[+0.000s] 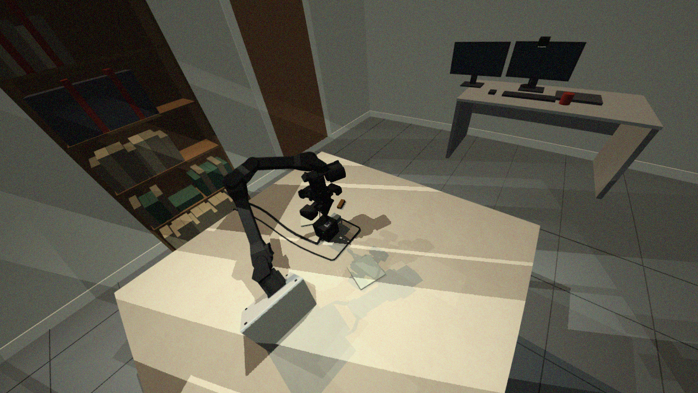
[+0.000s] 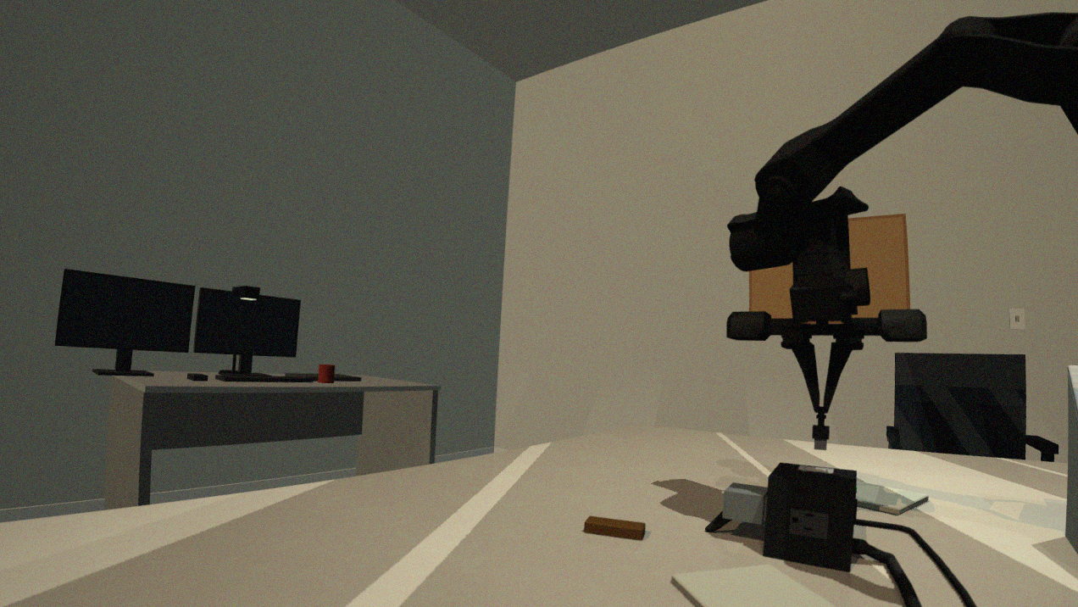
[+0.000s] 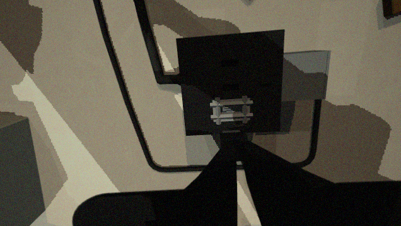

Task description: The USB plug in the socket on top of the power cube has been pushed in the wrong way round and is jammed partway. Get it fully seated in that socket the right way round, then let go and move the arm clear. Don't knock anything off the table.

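Observation:
My gripper point(image 2: 820, 412) point(image 3: 237, 149) is shut on the small black USB plug point(image 2: 820, 431). The plug's light metal end points down, in free air above the power cube; which way round it is turned I cannot tell. The black power cube point(image 1: 325, 230) point(image 2: 808, 520) point(image 3: 258, 63) stands upright on the table. The pale-rimmed socket point(image 2: 816, 469) point(image 3: 215, 110) on its top is uncovered, a clear gap below the plug. In the wrist view the plug's end shows just below the socket, near the cube's lower edge. In the top view the fingertips are too dark to make out.
A grey adapter point(image 2: 742, 503) point(image 3: 306, 86) sticks out of the cube's side. Black cables point(image 1: 333, 259) point(image 2: 897, 570) point(image 3: 124, 91) run around and behind the cube. A small brown block point(image 1: 341, 203) point(image 2: 614, 528) and thin glassy plates point(image 1: 367, 279) point(image 2: 754, 589) lie nearby on the table.

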Action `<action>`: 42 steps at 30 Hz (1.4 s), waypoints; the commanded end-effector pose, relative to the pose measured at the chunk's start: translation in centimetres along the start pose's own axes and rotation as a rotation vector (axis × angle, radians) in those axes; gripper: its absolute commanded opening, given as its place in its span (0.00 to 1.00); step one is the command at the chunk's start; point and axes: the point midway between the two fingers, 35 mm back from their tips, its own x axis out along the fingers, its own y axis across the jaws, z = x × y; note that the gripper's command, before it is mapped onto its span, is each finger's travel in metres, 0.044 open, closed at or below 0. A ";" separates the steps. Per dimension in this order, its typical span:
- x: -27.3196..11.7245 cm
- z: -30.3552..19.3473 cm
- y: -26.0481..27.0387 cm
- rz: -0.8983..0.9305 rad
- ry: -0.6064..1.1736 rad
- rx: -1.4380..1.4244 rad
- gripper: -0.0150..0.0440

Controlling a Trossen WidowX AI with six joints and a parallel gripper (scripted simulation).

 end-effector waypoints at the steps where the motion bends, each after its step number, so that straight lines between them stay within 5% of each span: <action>1: 0.1 0.1 -0.1 -0.002 -0.007 0.003 0.25; 42: 0.6 0.3 -0.1 -0.003 -0.034 0.007 0.25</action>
